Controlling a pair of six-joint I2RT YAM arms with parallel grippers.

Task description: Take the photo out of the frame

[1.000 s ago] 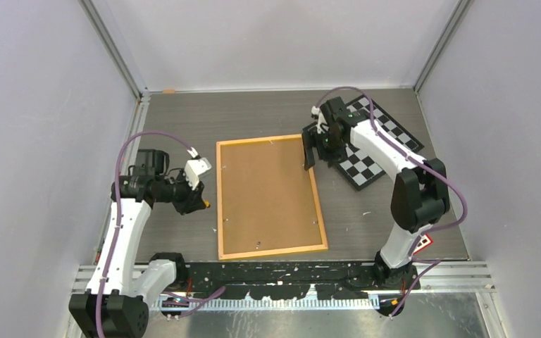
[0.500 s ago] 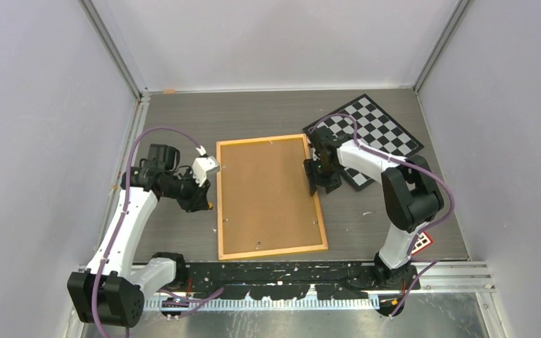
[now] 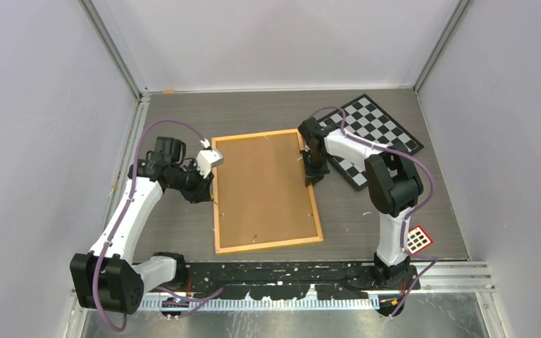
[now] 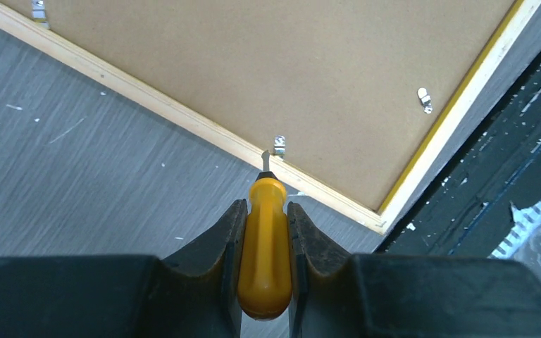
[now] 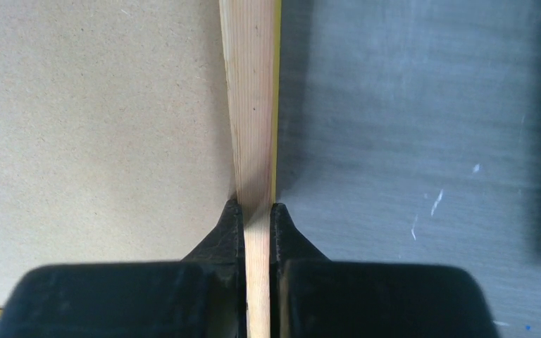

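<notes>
1. Top view: one frame [image 3: 268,244] lies brown back up on the table [image 3: 183,120] between two arms; the photo is hidden. The left arm stretches to the frame's left border, with the left gripper [image 3: 203,193] there. The right arm folds back to the frame's right border, with the right gripper [image 3: 311,176] there. One checkerboard [image 3: 377,130] lies right of the frame. Since a second ago, both arms have closed in and the frame has shifted slightly.
2. Left wrist view: the fingers clamp one yellow screwdriver [image 4: 268,246], its tip at one of three clips [image 4: 279,146].
3. Right wrist view: the fingers pinch the frame's wooden border.
</notes>
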